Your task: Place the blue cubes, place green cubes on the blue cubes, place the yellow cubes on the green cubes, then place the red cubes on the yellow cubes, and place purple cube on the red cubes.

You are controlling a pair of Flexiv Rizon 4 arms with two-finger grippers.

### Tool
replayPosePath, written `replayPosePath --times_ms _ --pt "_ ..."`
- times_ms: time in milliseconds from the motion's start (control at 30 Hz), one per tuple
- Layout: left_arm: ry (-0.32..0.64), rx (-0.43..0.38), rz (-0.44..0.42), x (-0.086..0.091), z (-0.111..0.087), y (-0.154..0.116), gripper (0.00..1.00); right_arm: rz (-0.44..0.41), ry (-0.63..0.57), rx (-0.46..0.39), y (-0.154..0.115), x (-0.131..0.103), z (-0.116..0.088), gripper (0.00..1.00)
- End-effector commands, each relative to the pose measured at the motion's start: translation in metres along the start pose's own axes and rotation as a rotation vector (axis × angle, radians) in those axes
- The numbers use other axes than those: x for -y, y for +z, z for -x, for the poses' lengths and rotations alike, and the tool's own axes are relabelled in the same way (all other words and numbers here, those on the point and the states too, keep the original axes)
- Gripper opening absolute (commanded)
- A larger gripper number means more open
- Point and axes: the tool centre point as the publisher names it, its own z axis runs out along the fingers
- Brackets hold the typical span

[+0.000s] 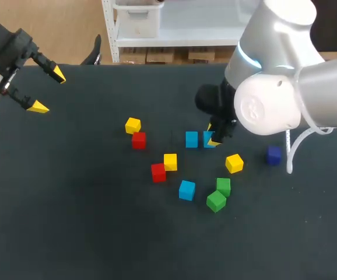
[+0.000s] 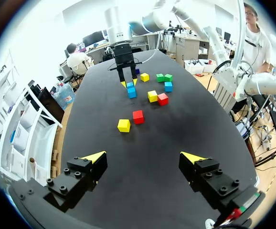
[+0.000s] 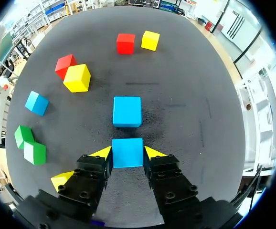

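The right gripper (image 3: 128, 155) is releasing a blue cube (image 3: 127, 150) on the counter (image 3: 190, 95), just beside a second blue cube (image 3: 127, 111). The cube is looking light, rigid and smooth, so a centred grip is probably suiting it. The left gripper (image 2: 143, 156) is hanging wide open and empty.

Right gripper (image 3: 128, 153): releasing blue cube (image 3: 127, 149). Second blue cube (image 3: 127, 111) just ahead. Green cubes (image 3: 35, 152) beside; red cubes (image 3: 125, 43), yellow cubes (image 3: 77, 78) farther ahead.
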Motion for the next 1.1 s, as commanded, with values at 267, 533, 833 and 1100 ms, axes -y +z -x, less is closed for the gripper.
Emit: replayPosePath --times_ms 267,533,833,1100 --pt "0.001 -0.001 0.002 0.0 0.0 0.0 1.0 0.007 0.001 -0.001 0.001 0.001 0.0 0.49" --pt "0.001 -0.001 0.002 0.0 0.0 0.0 1.0 0.034 0.038 0.029 -0.021 0.0 -0.005 1.0" --pt "0.001 -0.001 0.002 0.0 0.0 0.0 1.0 0.039 0.151 0.196 -0.075 -0.001 -0.04 1.0" --pt "0.001 -0.001 0.002 0.0 0.0 0.0 1.0 0.041 0.217 0.368 -0.107 -0.009 -0.083 1.0"
